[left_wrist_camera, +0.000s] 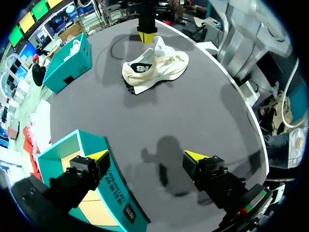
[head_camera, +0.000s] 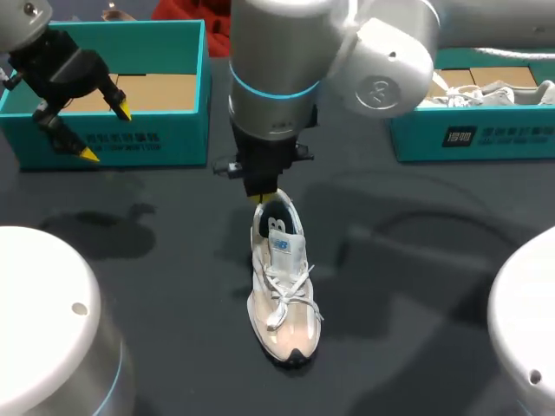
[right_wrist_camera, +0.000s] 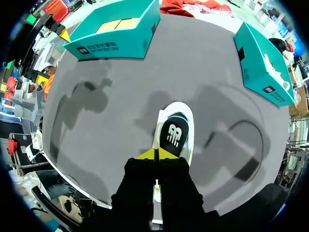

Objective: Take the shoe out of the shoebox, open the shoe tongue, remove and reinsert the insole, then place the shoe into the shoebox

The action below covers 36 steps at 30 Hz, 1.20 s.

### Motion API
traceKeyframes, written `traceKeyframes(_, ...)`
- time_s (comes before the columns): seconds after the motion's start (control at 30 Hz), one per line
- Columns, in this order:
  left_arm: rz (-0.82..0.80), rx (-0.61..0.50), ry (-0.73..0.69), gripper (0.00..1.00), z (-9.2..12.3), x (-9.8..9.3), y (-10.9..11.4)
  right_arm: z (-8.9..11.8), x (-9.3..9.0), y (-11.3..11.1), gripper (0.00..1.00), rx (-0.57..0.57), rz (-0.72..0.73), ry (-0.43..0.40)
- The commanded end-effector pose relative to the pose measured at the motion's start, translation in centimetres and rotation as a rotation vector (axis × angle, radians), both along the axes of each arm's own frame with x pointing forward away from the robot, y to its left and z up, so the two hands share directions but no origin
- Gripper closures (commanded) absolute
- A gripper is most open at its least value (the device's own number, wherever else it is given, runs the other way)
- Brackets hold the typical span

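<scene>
While one shoe lies on table, two shoeboxes stand behind.

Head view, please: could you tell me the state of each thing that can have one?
shoe: upright on the table, laced
left shoebox: open, bare floor showing
right shoebox: open, another shoe inside
left end effector: open, empty
right end effector: shut, above the shoe's heel

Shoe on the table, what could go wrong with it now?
1. The right gripper is shut above the heel of the shoe, which stands free on the table, so a push or pull might tip or slide it.
2. The left gripper hangs open by the empty shoebox, far from the shoe, so nothing could steady it.
</scene>
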<state>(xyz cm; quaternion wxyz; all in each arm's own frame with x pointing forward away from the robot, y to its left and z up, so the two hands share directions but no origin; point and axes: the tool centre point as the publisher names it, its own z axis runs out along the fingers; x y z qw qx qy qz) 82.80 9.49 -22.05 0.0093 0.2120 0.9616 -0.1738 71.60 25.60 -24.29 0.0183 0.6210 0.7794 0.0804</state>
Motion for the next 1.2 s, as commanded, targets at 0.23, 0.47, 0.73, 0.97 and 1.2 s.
traceKeyframes(0.23, 0.000, 0.002, -0.001, 0.00, 0.0, 0.0, 0.0, -3.1, 0.3, 0.3, 1.00, -0.118, -0.032, -0.010)
traceKeyframes(0.47, 0.000, 0.002, -0.001, 0.00, 0.0, 0.0, 0.0, -5.0, 0.1, -0.2, 1.00, -0.174, -0.045, -0.026)
traceKeyframes(0.73, 0.000, 0.002, -0.001, 0.00, 0.0, 0.0, 0.0, -5.9, -0.5, -1.2, 1.00, -0.192, -0.108, -0.046)
traceKeyframes(0.97, 0.000, 0.002, -0.001, 0.00, 0.0, 0.0, 0.0, -5.9, -0.5, -1.2, 1.00, -0.192, -0.108, -0.046)
traceKeyframes(1.2, 0.000, 0.002, -0.001, 0.00, 0.0, 0.0, 0.0, -7.8, 0.6, -1.9, 1.00, -0.317, -0.154, -0.093)
